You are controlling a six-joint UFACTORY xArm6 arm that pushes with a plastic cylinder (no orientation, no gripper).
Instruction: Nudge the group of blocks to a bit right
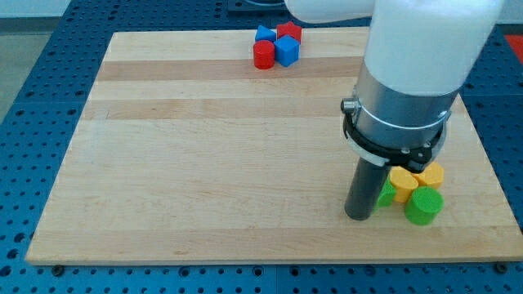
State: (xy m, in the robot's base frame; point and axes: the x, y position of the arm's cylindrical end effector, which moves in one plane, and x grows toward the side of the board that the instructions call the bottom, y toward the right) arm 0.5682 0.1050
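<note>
My tip [358,216] rests on the wooden board [204,163] near the view's bottom right. It stands right against the left side of a cluster of blocks. That cluster holds a green cylinder [424,206], a yellow block [403,180], a second yellow block [431,173] and a green block [385,195] partly hidden behind the rod. A second cluster sits at the view's top centre: a red cylinder [263,55], a blue cube [287,51], a red block [289,33] and a blue block [264,34].
The arm's wide white and grey body [409,73] hangs over the board's right side and hides part of it. A blue perforated table [33,122] surrounds the board. The board's bottom edge lies close below the near cluster.
</note>
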